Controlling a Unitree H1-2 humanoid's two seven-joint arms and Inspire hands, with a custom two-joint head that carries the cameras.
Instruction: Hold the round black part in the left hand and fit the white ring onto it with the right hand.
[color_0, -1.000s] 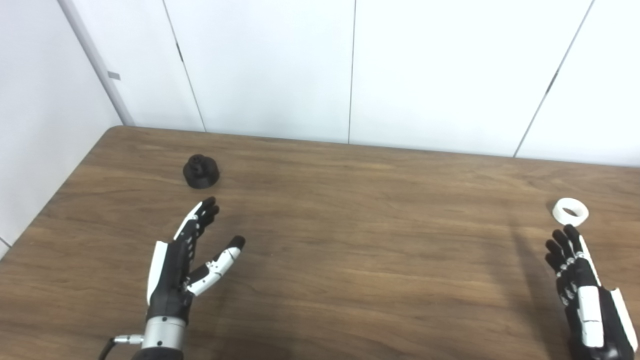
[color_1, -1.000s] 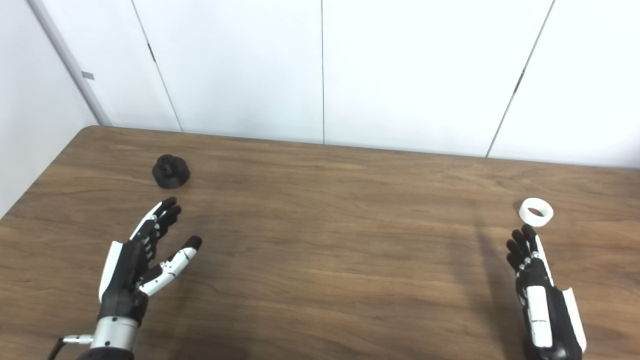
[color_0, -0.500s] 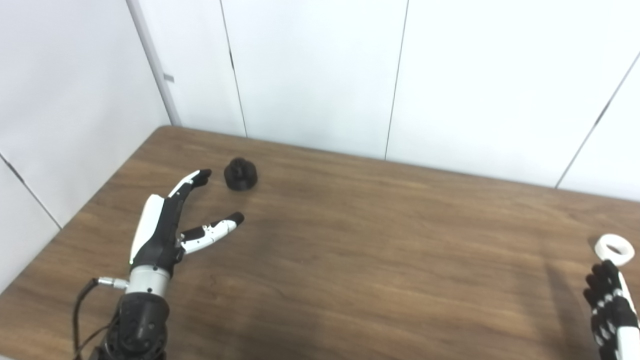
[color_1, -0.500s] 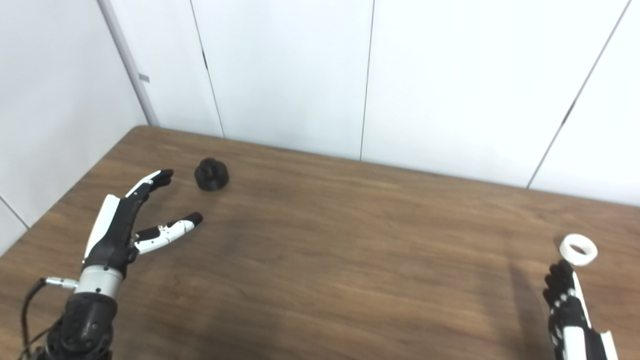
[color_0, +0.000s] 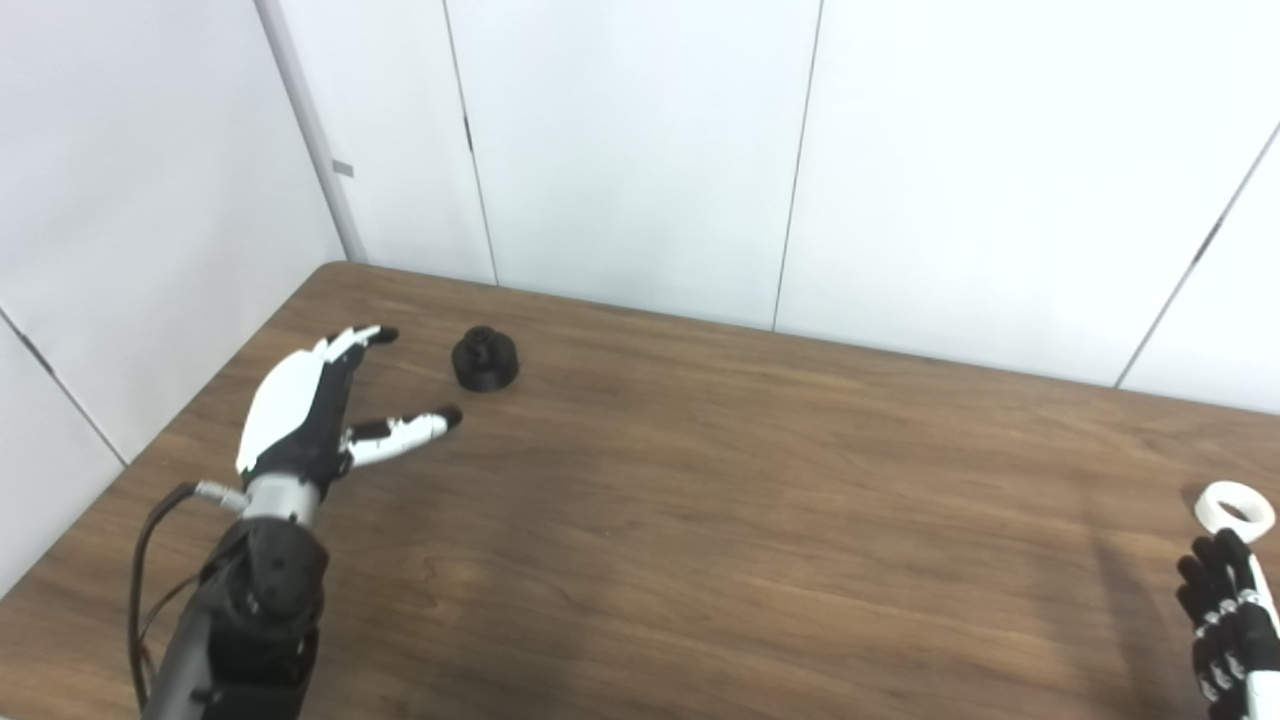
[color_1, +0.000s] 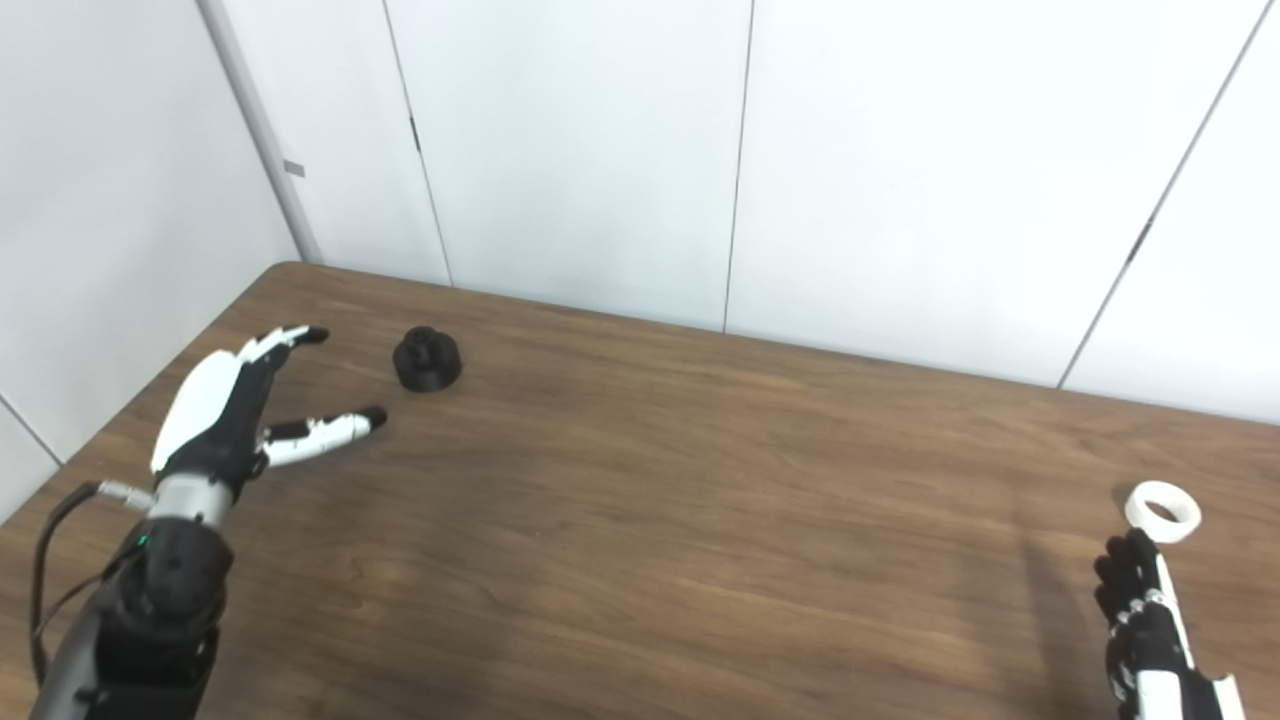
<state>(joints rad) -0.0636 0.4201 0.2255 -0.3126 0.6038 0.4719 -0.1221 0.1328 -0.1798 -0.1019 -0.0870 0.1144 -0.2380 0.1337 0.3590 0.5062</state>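
Observation:
The round black part (color_0: 485, 359) sits on the wooden table (color_0: 700, 520) near its far left corner. My left hand (color_0: 315, 415) hovers open just left of and a little nearer than the part, fingers and thumb spread, touching nothing. Far to the right, the white ring (color_0: 1235, 506) lies flat on the table. My right hand (color_1: 1150, 630) is low at the bottom right, partly cut off by the picture edge, its fingers straight and their tips just short of the ring.
White wall panels (color_0: 640, 150) close off the back and left side of the table. The table's left edge (color_0: 215, 400) runs close beside my left hand. A cable (color_0: 150, 560) hangs from the left wrist.
The camera has swung left. My left hand has moved forward and to the left of the black part, turning palm down. The right hand holds its place below the ring.

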